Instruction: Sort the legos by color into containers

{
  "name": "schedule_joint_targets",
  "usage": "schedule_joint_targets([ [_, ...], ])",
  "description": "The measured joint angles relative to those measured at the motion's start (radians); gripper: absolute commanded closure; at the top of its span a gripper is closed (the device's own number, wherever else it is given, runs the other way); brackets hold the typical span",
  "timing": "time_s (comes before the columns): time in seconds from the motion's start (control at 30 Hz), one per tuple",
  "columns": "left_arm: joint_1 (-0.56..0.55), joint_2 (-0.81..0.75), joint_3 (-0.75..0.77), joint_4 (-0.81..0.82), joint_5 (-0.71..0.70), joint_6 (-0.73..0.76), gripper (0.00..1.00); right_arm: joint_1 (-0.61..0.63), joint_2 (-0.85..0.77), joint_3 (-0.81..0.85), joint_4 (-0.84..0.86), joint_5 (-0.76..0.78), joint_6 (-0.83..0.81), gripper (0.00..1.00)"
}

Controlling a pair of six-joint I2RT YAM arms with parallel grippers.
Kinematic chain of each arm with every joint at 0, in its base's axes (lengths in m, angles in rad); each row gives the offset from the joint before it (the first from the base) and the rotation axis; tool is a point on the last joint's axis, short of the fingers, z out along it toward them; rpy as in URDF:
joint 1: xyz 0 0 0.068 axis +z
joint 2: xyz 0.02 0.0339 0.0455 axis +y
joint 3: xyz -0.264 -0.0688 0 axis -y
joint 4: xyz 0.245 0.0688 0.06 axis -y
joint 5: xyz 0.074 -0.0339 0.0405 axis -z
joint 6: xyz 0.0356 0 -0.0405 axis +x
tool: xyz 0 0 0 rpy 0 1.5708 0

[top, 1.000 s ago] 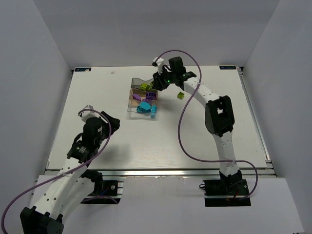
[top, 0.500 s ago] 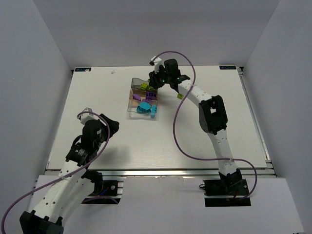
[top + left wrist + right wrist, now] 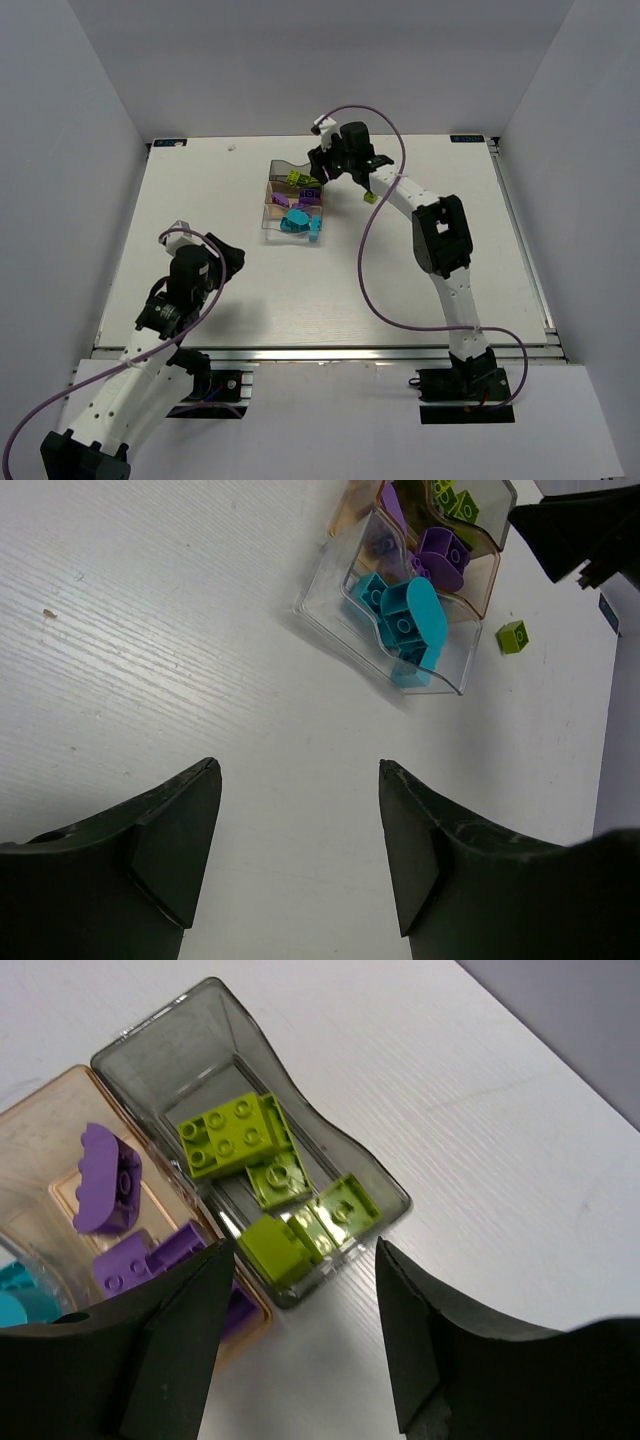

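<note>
Several lime bricks (image 3: 235, 1135) lie in the grey bin (image 3: 165, 1050), directly beneath the right fingers (image 3: 170, 1360), which are spread apart and hold nothing. Since a second ago those fingers have shifted slightly further over the bin. One loose lime brick (image 3: 369, 198) sits on the worktop (image 3: 200, 220) beside them, unmoved. Purple bricks (image 3: 105, 1180) fill the amber bin (image 3: 40, 1140), cyan bricks (image 3: 410, 615) the clear bin (image 3: 320, 605), well ahead of the left fingers (image 3: 160, 850), parted and empty.
</note>
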Motion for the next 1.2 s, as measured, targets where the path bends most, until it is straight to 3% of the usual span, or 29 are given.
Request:
schedule_joint_targets([
  [0.1, 0.0, 0.01, -0.003, 0.015, 0.004, 0.0, 0.26, -0.025, -0.084, -0.082, -0.008, 0.009, -0.005, 0.32],
  [0.23, 0.0, 0.023, -0.006, 0.036, 0.008, 0.001, 0.26, -0.085, -0.194, -0.177, -0.046, -0.022, -0.076, 0.17],
  [0.33, 0.0, 0.033, -0.007, 0.047, 0.014, 0.002, 0.26, -0.128, -0.238, -0.223, -0.093, -0.031, -0.151, 0.14],
  [0.73, 0.0, 0.044, -0.02, 0.079, 0.028, 0.003, 0.26, -0.166, -0.106, -0.167, -0.348, 0.03, -0.348, 0.2],
  [1.07, 0.0, 0.044, -0.021, 0.083, 0.029, 0.003, 0.26, -0.178, -0.056, -0.141, -0.382, 0.068, -0.41, 0.24],
  [1.2, 0.0, 0.044, -0.021, 0.083, 0.029, 0.003, 0.26, -0.19, -0.05, -0.129, -0.383, 0.066, -0.421, 0.32],
])
